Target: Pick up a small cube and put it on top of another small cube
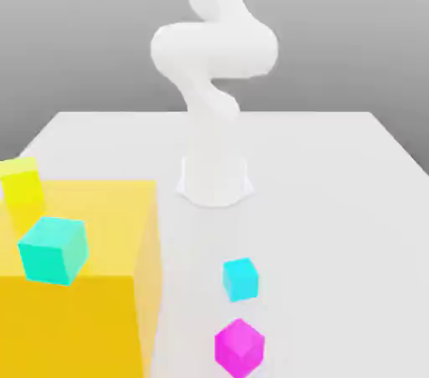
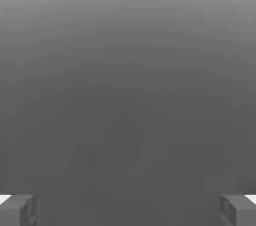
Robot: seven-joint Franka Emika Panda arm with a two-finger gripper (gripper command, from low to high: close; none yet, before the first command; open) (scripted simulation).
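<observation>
Grey, featureless backdrop is recorded behind a pale grey surface point(image 1: 335, 200), on which a white arm point(image 1: 214, 58) is mounted at the far centre.

Items on the surface, exterior view:
- Small cyan cube point(image 1: 240, 278), near centre, free-standing.
- Small magenta cube point(image 1: 240, 348), nearer still, just beside the cyan one but apart from it.
- Large yellow block point(image 1: 100, 301), at the exterior view's left.
- Teal cube point(image 1: 53, 250), seen against that block, tilted.
- Small yellow cube point(image 1: 23, 185), at the far left edge.

Claw point(image 2: 128, 210): both fingertips point(image 2: 17, 210) are seen spread to their widest in the hand view, with nothing held between them.

Progress: judged not begun. No cube is gripped or stacked; approach, grasp, lift and placement are all left.
</observation>
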